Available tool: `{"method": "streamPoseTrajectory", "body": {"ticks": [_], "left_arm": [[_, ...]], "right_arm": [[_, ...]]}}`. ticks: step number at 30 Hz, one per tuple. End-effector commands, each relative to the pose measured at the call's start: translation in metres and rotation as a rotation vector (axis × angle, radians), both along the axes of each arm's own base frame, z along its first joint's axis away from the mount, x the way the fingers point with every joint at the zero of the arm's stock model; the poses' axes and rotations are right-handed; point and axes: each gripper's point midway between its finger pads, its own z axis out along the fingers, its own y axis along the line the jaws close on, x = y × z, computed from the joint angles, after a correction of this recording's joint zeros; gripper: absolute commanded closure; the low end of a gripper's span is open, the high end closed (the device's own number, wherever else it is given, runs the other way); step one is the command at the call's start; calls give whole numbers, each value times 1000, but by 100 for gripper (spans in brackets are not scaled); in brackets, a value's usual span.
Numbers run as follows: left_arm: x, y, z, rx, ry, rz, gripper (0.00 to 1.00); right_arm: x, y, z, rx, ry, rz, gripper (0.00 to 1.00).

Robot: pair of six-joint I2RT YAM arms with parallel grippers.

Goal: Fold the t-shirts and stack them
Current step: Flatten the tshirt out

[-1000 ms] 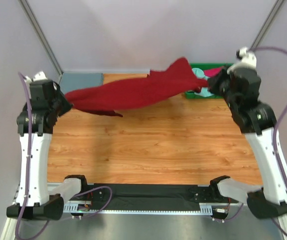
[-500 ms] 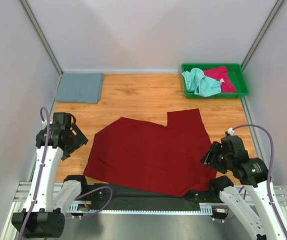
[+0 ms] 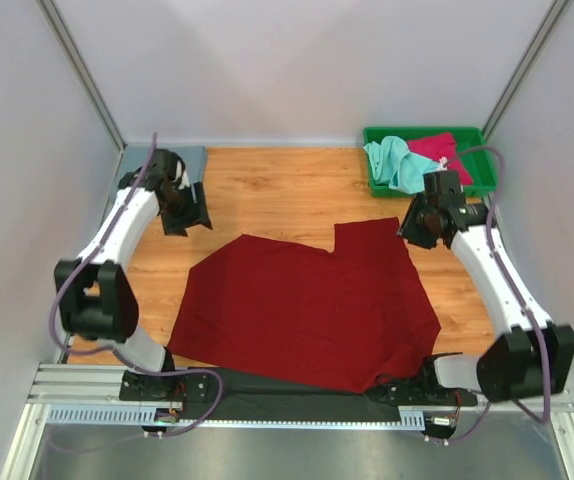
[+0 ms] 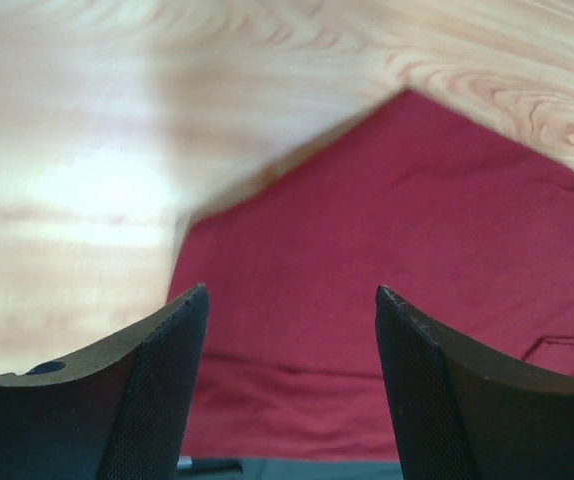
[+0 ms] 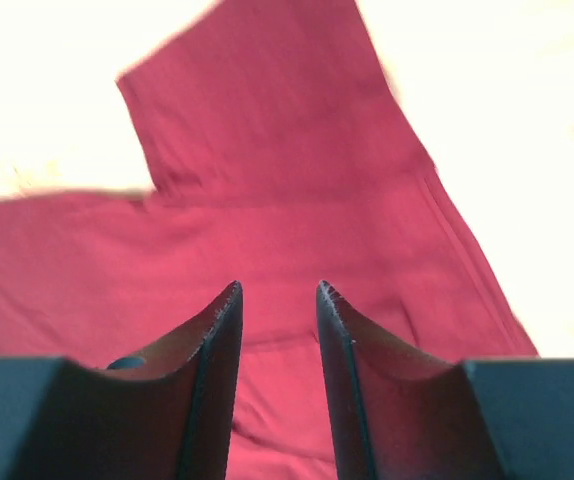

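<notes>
We see the dark red shirt [image 3: 307, 310] flat on the tabletop [image 3: 267, 190], stretched left to right, our right gripper [image 3: 414, 225], slightly parted and empty, just beside its far corner, the left gripper [image 3: 189, 215], spread wide and empty, farther off

Bright even light; wrist views blurred, overexposed.
</notes>
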Motion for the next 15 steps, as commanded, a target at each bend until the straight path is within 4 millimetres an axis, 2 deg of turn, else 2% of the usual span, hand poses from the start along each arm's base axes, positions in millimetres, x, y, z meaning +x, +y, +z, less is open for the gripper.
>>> {"method": "streamPoseTrajectory", "body": {"ticks": [1,2,4,6,7,9,10,12,15], "left_arm": [[25,-23,-16,0,12,-152,25],[28,-27,-22,18,20,-158,24],[30,-30,-40,34,52,-161,20],[32,-33,-61,56,91,-176,13],[34,-33,-66,58,100,-187,12],[36,-31,-84,83,143,-214,12],[38,-31,-86,90,145,-224,12],[43,-32,-94,88,152,-250,12],[42,-34,-98,78,183,-246,14]], "right_arm": [[44,31,1,119,-32,112,62],[42,41,-7,142,2,133,57],[35,48,-28,140,79,149,52],[31,58,-37,130,83,187,46],[25,56,-50,116,113,184,44],[27,47,-62,62,114,179,40],[27,42,-74,33,142,176,39],[30,34,-83,-19,176,172,37],[26,34,-90,-29,247,190,37]]}}
